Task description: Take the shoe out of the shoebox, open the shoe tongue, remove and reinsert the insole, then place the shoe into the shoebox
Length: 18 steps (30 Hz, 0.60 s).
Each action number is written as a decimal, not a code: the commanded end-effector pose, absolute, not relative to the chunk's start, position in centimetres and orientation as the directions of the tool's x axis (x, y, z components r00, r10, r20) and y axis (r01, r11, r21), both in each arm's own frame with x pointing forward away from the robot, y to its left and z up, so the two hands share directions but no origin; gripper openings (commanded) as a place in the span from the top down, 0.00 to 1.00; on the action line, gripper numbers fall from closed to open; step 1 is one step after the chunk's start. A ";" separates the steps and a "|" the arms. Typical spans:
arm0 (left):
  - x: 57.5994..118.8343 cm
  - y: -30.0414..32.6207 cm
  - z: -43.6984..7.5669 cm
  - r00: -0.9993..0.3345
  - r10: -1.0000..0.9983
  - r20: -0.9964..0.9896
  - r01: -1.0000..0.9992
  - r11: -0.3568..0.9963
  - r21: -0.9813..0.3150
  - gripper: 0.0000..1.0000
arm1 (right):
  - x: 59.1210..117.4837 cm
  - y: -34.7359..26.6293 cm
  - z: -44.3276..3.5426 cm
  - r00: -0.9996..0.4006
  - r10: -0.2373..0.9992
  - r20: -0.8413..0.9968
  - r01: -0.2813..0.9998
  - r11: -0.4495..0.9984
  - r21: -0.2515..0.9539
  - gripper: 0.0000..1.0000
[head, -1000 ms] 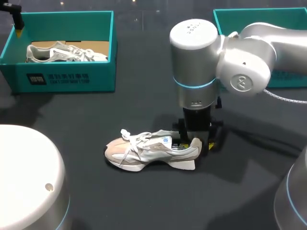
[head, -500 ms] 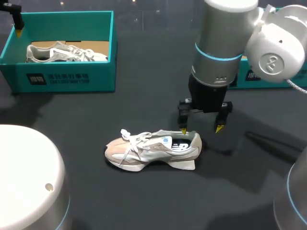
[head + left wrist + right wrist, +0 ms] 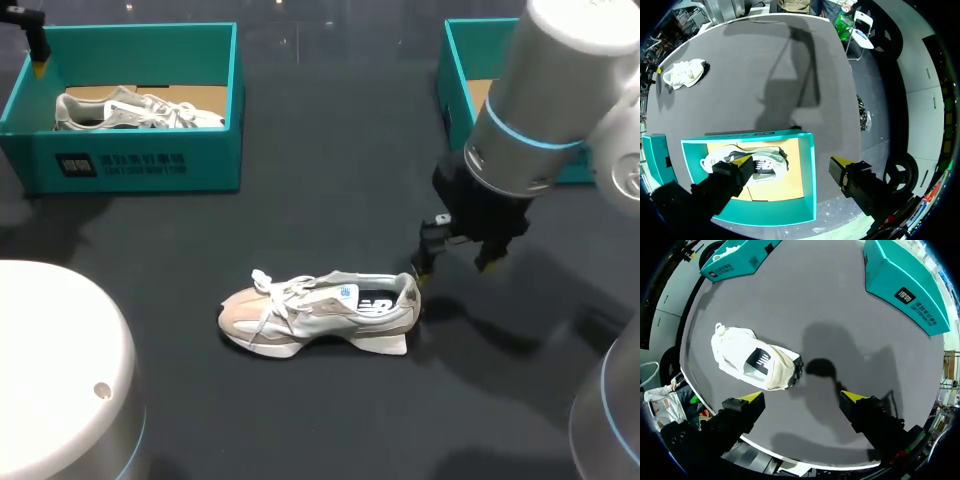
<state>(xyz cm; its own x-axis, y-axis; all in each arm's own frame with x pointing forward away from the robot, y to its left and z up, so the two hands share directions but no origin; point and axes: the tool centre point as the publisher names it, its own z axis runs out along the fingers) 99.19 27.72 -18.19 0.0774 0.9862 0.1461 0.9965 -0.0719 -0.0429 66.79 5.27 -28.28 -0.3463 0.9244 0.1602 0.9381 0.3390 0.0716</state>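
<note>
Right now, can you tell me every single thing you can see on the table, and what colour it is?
loose shoe: one, beige and white with white laces, upright on the middle of the table
boxed shoe: one, pale grey and white, inside the left shoebox
left shoebox: one, teal, far left of the table
right shoebox: one, teal, far right, inside mostly hidden by my arm
table: one, dark grey
left gripper: one, black with yellow tips, open, empty, over the left shoebox's edge
right gripper: one, black with yellow tips, open, empty, above the table beside the loose shoe's heel
</note>
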 end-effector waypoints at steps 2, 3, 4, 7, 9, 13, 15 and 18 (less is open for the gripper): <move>99.0 27.8 -18.2 0.078 0.986 0.147 0.997 -0.073 -0.040 0.00 | 65.8 3.7 -28.2 -0.454 0.796 0.400 0.891 0.392 0.230 0.00; 99.0 27.8 -18.2 0.078 0.986 0.147 0.997 -0.073 -0.040 0.00 | 65.8 3.7 -28.2 -0.454 0.796 0.400 0.891 0.392 0.230 0.00; 99.0 27.8 -18.2 0.078 0.986 0.147 0.997 -0.073 -0.040 0.00 | 65.8 3.7 -28.2 -0.454 0.796 0.400 0.891 0.392 0.230 0.00; 99.0 27.8 -18.2 0.078 0.986 0.147 0.997 -0.073 -0.040 0.00 | 65.8 3.7 -28.2 -0.454 0.796 0.400 0.891 0.392 0.230 0.00; 99.0 27.8 -18.2 0.078 0.986 0.147 0.997 -0.073 -0.040 0.00 | 65.5 3.2 -28.3 -0.531 0.731 0.429 0.845 0.420 0.331 0.00; 99.0 27.8 -18.2 0.078 0.986 0.147 0.997 -0.073 -0.040 0.00 | 65.1 1.3 -29.1 -0.677 0.589 0.441 0.725 0.428 0.540 0.00; 99.0 27.8 -18.2 0.078 0.986 0.147 0.997 -0.073 -0.040 0.00 | 65.3 1.0 -29.5 -0.730 0.545 0.413 0.672 0.458 0.582 0.00; 99.0 27.8 -18.2 0.078 0.986 0.147 0.997 -0.073 -0.040 0.00 | 65.4 0.5 -29.8 -0.838 0.400 0.372 0.543 0.543 0.640 0.00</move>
